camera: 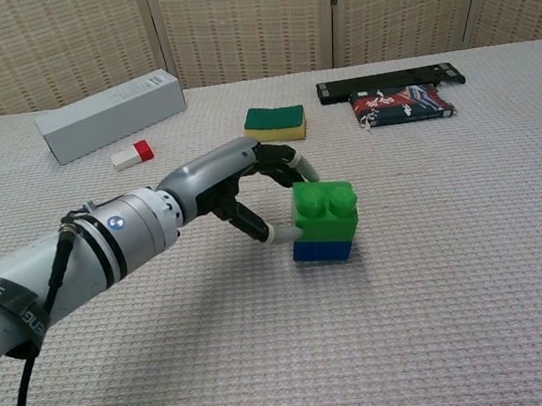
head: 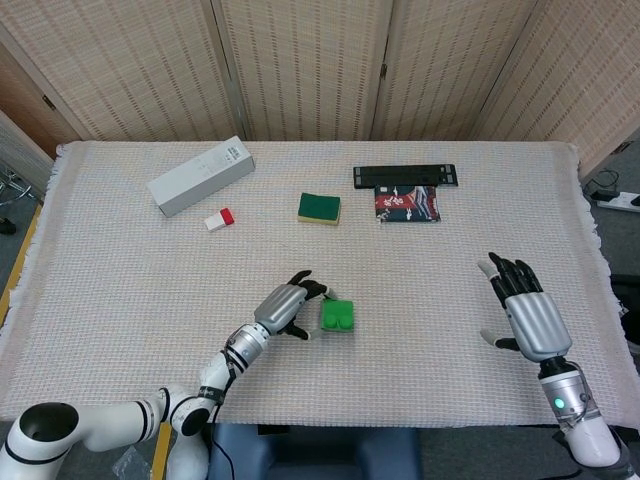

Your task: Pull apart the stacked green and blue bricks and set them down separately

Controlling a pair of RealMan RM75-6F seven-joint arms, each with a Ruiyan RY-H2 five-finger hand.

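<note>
The green brick sits stacked on the blue brick near the front middle of the table. In the head view only the green brick shows, and the blue one is hidden beneath it. My left hand pinches the green brick from its left, thumb against the near side and fingers over the far top edge. The same left hand shows beside the brick from above. My right hand hovers open far to the right, fingers spread, holding nothing.
At the back left lies a white box with a small red-and-white block beside it. A green-and-yellow sponge lies mid-back. A black bar and a patterned pouch lie back right.
</note>
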